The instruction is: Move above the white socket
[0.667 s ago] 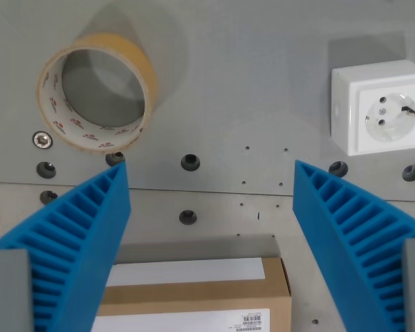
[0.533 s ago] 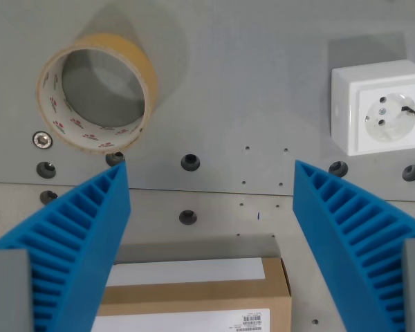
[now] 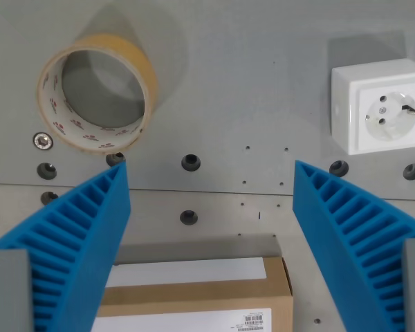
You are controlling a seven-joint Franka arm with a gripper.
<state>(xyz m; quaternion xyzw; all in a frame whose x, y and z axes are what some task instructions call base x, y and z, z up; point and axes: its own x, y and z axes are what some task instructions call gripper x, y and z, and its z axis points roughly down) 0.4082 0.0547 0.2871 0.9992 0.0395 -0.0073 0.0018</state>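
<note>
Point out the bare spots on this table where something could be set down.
Widest free patch: between the tape roll and the white socket, top centre of the grey table. The strip above the cardboard box is bare apart from bolt holes. The wrist view's left and right edges are crowded.

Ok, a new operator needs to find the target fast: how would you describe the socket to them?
Start from the grey metal plate with bolt holes. Go to the wrist view's right edge, past the tape roll at the left. The white socket is a square box with a round two-pin face, the only white block there.
</note>
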